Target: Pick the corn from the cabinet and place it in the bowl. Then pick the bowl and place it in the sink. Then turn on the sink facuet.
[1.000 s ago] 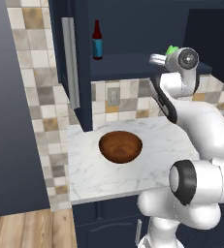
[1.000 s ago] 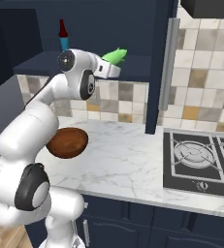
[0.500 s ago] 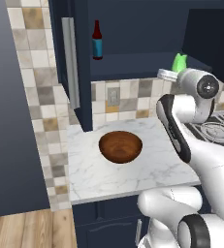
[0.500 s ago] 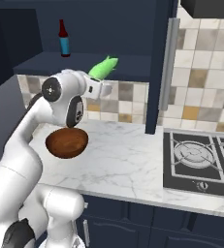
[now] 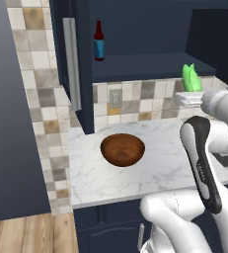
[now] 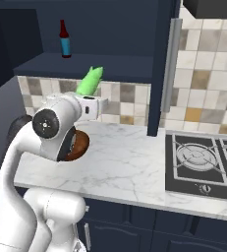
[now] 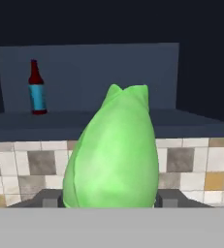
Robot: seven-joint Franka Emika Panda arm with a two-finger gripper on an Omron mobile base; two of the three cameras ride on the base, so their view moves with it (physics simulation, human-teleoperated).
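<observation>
The gripper (image 6: 96,104) is clamped on the corn (image 6: 89,80), held clear of the cabinet (image 5: 135,29) at about two o'clock from the bowl (image 5: 123,148), so the bowl drop, sink and faucet steps remain.

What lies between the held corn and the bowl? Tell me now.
Bare marble counter and tiled wall: nothing stands between the corn, gripped in the claw, and the bowl, as the left base view shows.
</observation>
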